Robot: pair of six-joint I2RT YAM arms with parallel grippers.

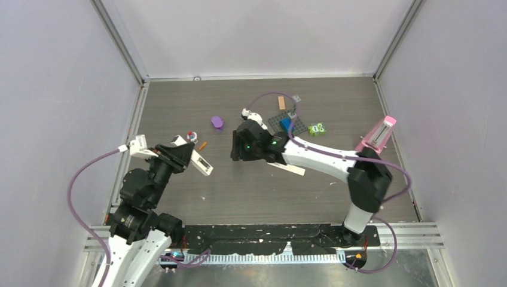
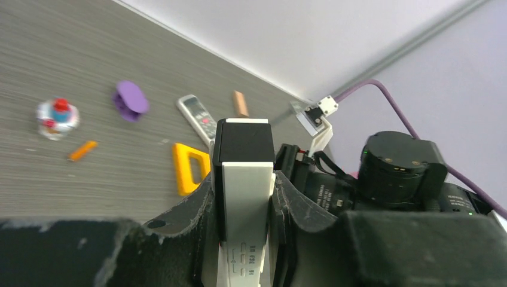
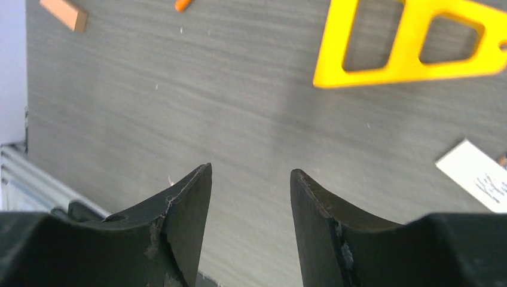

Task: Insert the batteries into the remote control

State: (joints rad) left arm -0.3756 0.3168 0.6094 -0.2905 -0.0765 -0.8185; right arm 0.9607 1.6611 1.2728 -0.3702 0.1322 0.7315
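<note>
Two arms share a dark wood-grain table (image 1: 179, 101). On the left, the left gripper (image 1: 189, 154) is clamped on the white, black-tipped remote control (image 2: 244, 179), with printed battery markings showing low between its fingers. On the right, the right gripper (image 3: 251, 173) hangs above the table with its fingers spread and nothing between them. A yellow frame (image 3: 333, 54) lies ahead to its right and a white card (image 3: 475, 176) lies off its right finger. The batteries cannot be made out.

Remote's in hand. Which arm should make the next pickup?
Right. The right gripper has its jaws open and empty over the table; the left gripper is shut on the white remote, so it is occupied.
</note>
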